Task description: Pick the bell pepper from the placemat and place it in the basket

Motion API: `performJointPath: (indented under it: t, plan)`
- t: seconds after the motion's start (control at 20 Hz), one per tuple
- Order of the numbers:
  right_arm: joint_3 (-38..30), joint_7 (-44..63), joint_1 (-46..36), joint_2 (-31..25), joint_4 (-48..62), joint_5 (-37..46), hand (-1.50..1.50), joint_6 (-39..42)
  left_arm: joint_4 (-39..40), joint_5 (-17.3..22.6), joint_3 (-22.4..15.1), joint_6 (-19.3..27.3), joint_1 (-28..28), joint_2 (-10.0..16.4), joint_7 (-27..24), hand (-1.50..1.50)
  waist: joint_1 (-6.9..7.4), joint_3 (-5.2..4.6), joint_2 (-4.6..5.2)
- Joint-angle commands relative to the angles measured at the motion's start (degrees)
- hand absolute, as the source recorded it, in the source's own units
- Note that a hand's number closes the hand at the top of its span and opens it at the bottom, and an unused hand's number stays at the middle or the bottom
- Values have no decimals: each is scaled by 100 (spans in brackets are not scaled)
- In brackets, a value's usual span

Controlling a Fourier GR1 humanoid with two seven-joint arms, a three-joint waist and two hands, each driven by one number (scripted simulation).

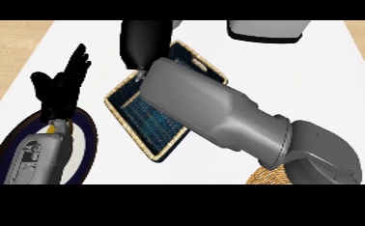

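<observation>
Black right hand [143, 41] is set over blue woven, tan-edged basket [153, 123] - grip can't be told, bell pepper hidden. It could be nudged off-mat w/o being seen - forearm blocks view.

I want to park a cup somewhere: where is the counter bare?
Bare counter lies right of the basket, below the grey object. Crowded: the right forearm covers part of the basket; the left hand and plate fill the lower left.

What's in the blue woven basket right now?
Only bare blue weave and tan rim show on the basket. The right forearm covers its middle, and the right robot hand overlaps its far edge; no bell pepper visible.
</observation>
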Motion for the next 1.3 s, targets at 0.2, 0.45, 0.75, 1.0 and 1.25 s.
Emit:
performJointPath:
  t: [0.2, 0.45, 0.75, 1.0, 1.25]
  plan:
    - [80, 351, -613, 30, 457, -641, 150, 1043, 38, -1, -3, -16, 67, -28, -155, 0, -6, 5, 46]
    - [68, 378, -416, 30, 435, -1318, 150, 1773, -71, -65, -49, 69, 58, -58, 32, 0, -32, 9, 16]
    - [211, 247, -236, 30, 599, -1737, 150, 1588, 14, 37, 74, -42, -54, 55, -103, 0, -2, 8, 56]
    - [221, 100, -342, 30, 701, -1778, 150, 1575, -417, 3, -37, 19, 426, -57, 37, 0, -93, 18, 6]
    - [418, -23, -270, 30, 933, -1827, 150, 1655, 47, -70, -15, 49, 276, -99, -309, 0, -115, 12, 50]
